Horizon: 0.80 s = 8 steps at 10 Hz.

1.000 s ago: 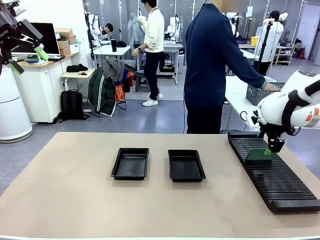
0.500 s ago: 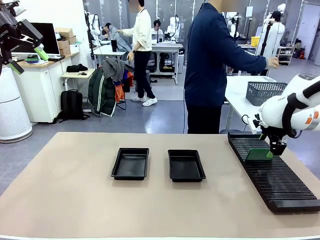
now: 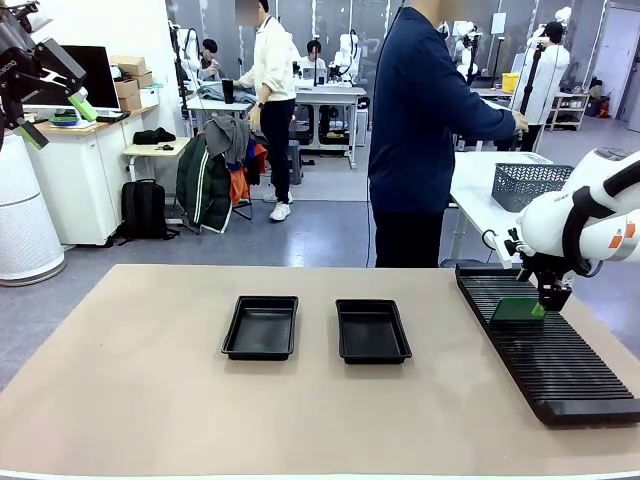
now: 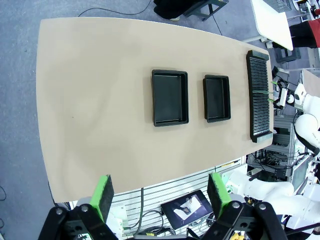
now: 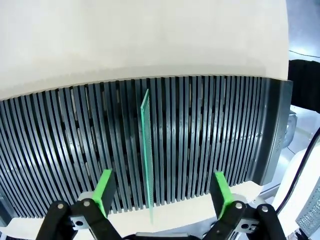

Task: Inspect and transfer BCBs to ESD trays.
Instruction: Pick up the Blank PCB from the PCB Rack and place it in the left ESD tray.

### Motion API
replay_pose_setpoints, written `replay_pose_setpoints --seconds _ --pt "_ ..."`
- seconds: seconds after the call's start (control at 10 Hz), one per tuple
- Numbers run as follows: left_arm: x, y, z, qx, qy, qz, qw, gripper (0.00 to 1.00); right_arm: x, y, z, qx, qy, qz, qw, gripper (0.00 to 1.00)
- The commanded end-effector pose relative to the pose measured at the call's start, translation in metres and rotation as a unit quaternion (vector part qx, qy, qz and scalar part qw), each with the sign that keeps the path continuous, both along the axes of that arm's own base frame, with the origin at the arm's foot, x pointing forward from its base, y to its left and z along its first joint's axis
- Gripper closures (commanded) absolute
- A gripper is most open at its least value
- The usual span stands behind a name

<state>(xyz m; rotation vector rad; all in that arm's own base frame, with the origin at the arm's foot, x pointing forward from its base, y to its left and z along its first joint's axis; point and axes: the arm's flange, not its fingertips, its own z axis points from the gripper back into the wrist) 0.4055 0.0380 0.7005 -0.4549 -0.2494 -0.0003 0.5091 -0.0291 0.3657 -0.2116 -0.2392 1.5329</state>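
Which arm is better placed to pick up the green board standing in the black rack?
The right. Its open right hand hangs directly over the thin green board in the long black slotted rack, one finger either side. The left hand is open too, but raised high, far above the beige table.

One wide rectangular table (image 3: 140, 390), matte beige-tan top with rounded corners. Lying on it near the middle are two shallow black plastic ESD trays with raised rims and rounded corners, the left-hand tray (image 3: 261, 327) and the right-hand tray (image 3: 372, 330), set side by side with a strip of bare top between them. At the robot's right end lies one long black ribbed slotted rack (image 3: 560, 365), running from the far edge toward the near edge, well apart from both trays.
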Motion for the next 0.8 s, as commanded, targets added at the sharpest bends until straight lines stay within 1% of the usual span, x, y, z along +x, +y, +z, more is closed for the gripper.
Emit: replay_pose_setpoints --seconds 0.0,0.2,0.4,0.5,0.6,0.7 --pt "-0.001 0.000 0.000 -0.001 0.000 0.001 1.000 0.00 0.000 0.000 0.000 0.000 0.000 0.000 1.000 0.00" --pt "-0.001 0.000 0.000 -0.001 0.000 0.001 1.000 0.00 0.001 -0.005 -0.004 0.016 0.004 0.016 1.000 0.00" --pt "-0.001 0.000 0.000 -0.001 0.000 0.001 1.000 0.00 0.002 -0.005 -0.008 0.003 0.013 0.021 1.000 0.00" --pt "-0.001 0.000 0.000 -0.001 0.000 0.001 1.000 0.00 0.003 -0.006 -0.011 0.000 0.015 0.022 1.000 0.06" --pt "-0.001 0.000 0.000 -0.001 0.000 0.001 1.000 0.00 0.003 -0.007 -0.012 -0.002 0.011 0.020 1.000 0.07" --pt "-0.001 0.000 0.000 -0.001 0.000 0.001 1.000 0.00 0.002 -0.008 -0.013 -0.004 0.012 0.023 1.000 0.13"
